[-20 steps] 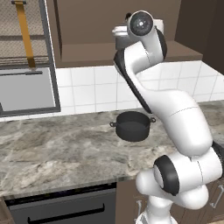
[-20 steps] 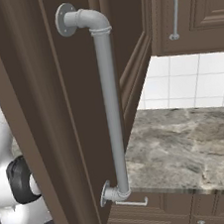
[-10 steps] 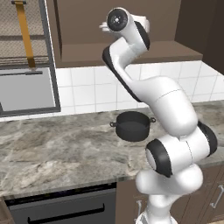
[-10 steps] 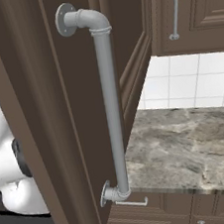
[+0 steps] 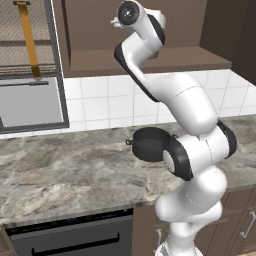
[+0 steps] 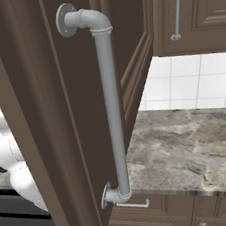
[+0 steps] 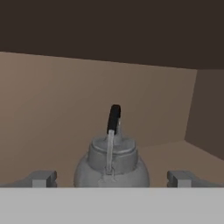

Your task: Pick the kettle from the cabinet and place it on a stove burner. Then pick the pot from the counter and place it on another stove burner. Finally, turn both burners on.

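Now reaching into the cabinet [image 7: 87,100], claw [image 7: 113,178] wide open and holding nothing, one tip each side of the kettle [image 7: 111,162] to grab it. Waiting on the bench [image 5: 65,170]: the pot [image 5: 149,144].

Your left base view looks forward and down from behind the arm at the grey-beige marbled stone counter [image 5: 65,170], the white square wall tiles [image 5: 100,102] and the dark brown wooden wall cabinet [image 5: 150,60]. Your right base view sits close against a dark brown door with a grey pipe handle [image 6: 112,110]; it shares the counter and tiles. Your hand view faces level into the cabinet, near the small grey metal kettle [image 7: 111,164].
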{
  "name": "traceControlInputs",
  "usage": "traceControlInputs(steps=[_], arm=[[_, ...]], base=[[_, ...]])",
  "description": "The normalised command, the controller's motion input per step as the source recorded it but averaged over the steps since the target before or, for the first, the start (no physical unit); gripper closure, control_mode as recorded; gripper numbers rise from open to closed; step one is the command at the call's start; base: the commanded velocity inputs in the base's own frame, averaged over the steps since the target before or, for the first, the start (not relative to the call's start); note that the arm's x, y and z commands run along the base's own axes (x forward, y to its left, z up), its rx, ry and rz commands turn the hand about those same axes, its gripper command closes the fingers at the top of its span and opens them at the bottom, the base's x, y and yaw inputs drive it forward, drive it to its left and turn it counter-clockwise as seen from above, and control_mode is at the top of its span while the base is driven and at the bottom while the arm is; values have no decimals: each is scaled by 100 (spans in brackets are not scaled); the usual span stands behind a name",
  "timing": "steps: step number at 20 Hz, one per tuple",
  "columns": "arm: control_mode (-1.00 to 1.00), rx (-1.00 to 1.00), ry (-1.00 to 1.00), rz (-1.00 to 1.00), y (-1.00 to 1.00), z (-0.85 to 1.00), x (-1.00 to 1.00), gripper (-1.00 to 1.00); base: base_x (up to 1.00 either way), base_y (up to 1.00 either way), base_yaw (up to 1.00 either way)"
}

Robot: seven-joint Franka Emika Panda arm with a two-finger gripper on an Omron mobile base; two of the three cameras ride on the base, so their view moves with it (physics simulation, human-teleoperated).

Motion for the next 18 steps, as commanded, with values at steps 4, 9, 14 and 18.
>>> traceControlInputs(steps=[4, 9, 14, 18], arm=[[-100, 0, 0, 0, -5, 3, 37, -100], [-100, 0, -3, 0, -13, 0, 25, -100], [-100, 0, -3, 0, -31, -6, 20, -100], [-100, 0, 0, 0, -5, -14, 18, -100]], base=[[0, 0, 0], [0, 0, 0], [0, 0, 0], [0, 0, 0]])
